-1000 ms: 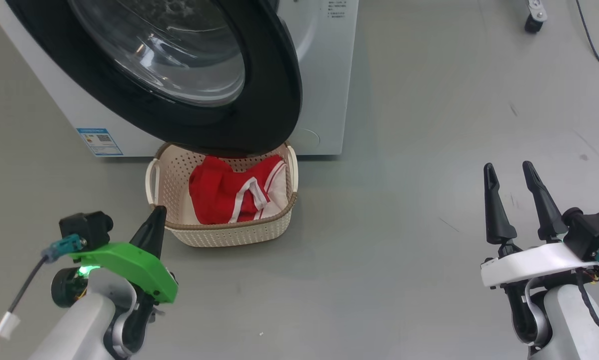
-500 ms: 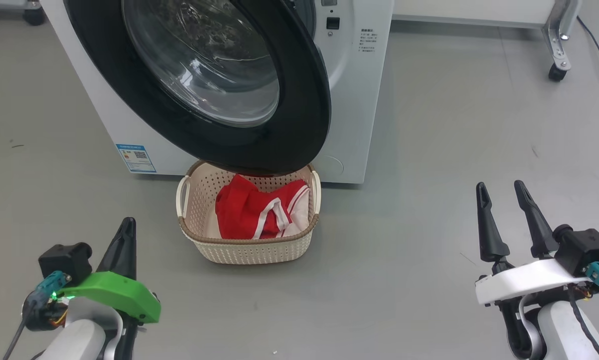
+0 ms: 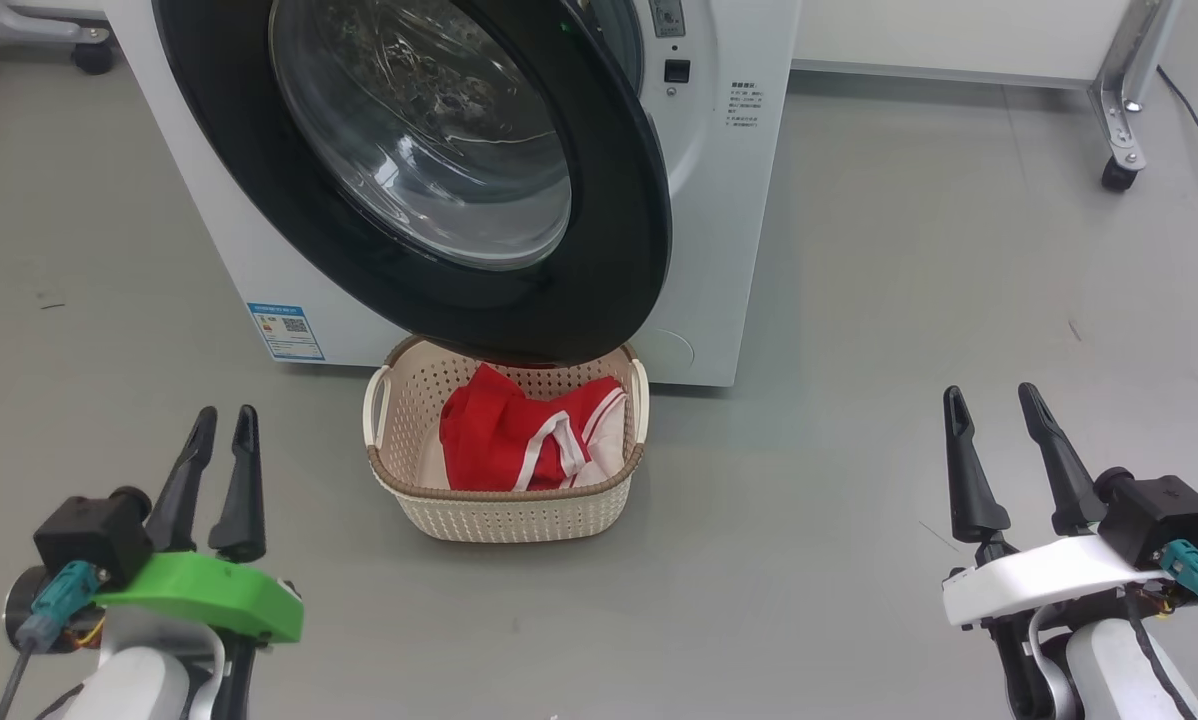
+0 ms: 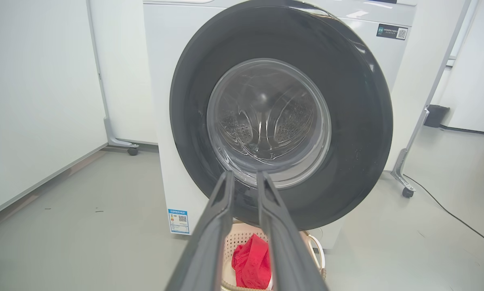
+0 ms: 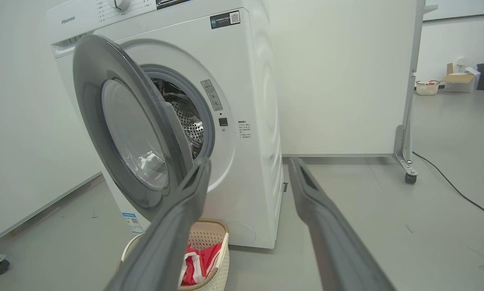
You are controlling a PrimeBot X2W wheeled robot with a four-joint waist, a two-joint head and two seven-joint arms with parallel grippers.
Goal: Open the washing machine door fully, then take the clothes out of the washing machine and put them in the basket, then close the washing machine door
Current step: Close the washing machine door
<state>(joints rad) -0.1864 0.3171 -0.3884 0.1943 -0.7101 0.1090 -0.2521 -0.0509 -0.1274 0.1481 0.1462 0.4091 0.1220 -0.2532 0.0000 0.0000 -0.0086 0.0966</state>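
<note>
- Down on the grey floor [image 3: 809,520], against the foot of the big white front-loading washing machine [image 3: 729,200], sits the small cream perforated plastic basket [image 3: 504,520]. It holds the bright red clothes with white stripe trim [image 3: 504,445].
- The large round door with its glossy black rim and glass bowl [image 3: 609,280] hangs ajar above the basket, so closing it looks like the step left.
- The left gripper [image 3: 227,412] is narrowly parted and empty. The right gripper [image 3: 989,392] is spread wide and empty. Both are well apart from the door.
- I'd press on the rim's free side, not the slippery glass, and follow through until it latches.

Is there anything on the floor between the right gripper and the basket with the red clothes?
No. In the head view, the stretch of grey floor between the right gripper and the basket is bare.
</note>
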